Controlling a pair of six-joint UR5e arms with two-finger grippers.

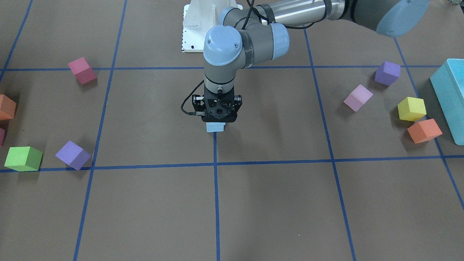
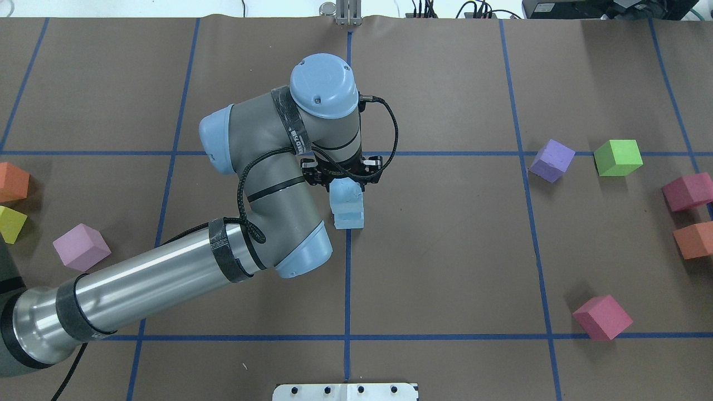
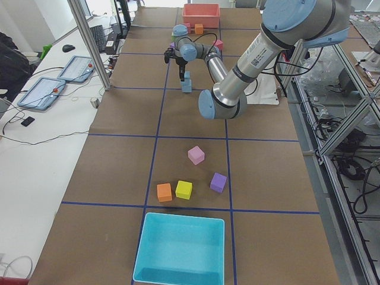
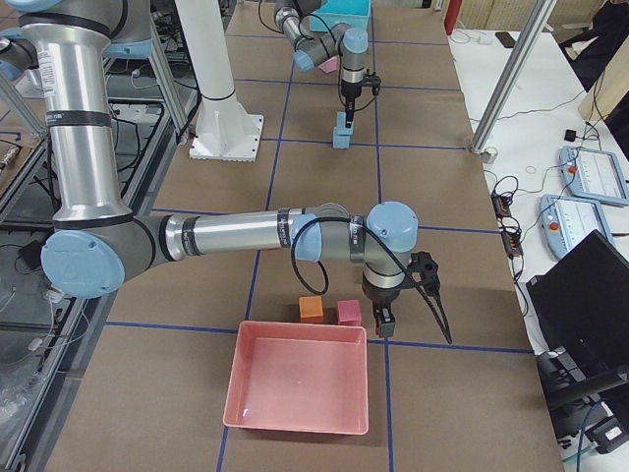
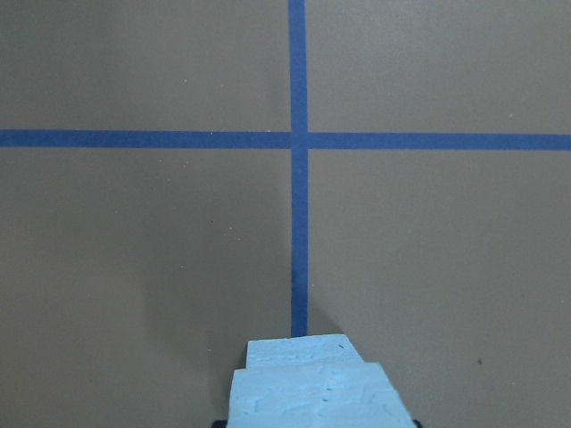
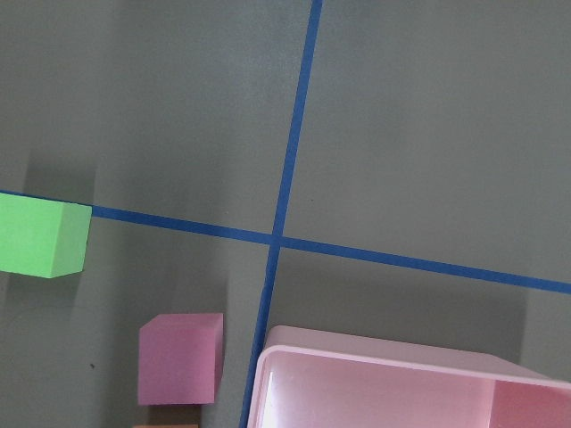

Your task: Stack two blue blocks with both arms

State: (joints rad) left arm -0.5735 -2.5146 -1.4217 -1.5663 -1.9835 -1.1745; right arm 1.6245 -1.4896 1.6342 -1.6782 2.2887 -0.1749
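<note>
Two pale blue blocks stand stacked at the table's centre, on a blue tape line. The upper blue block (image 2: 345, 191) sits on the lower blue block (image 2: 349, 218). My left gripper (image 2: 343, 179) points straight down and is shut on the upper block. In the left wrist view the upper block (image 5: 314, 399) fills the bottom edge, with the lower block (image 5: 303, 349) just beyond it. My right gripper (image 4: 383, 323) hangs over the table's right end beside a pink bin (image 4: 295, 425). I cannot tell whether it is open or shut.
A turquoise bin (image 1: 449, 94) stands at the left end, with purple (image 1: 387, 72), pink (image 1: 357, 97), yellow (image 1: 411, 108) and orange (image 1: 424, 130) cubes near it. Green (image 2: 617, 157), purple (image 2: 551, 160) and magenta (image 2: 601, 316) cubes lie on the right. A white pedestal (image 1: 195, 25) stands behind the stack.
</note>
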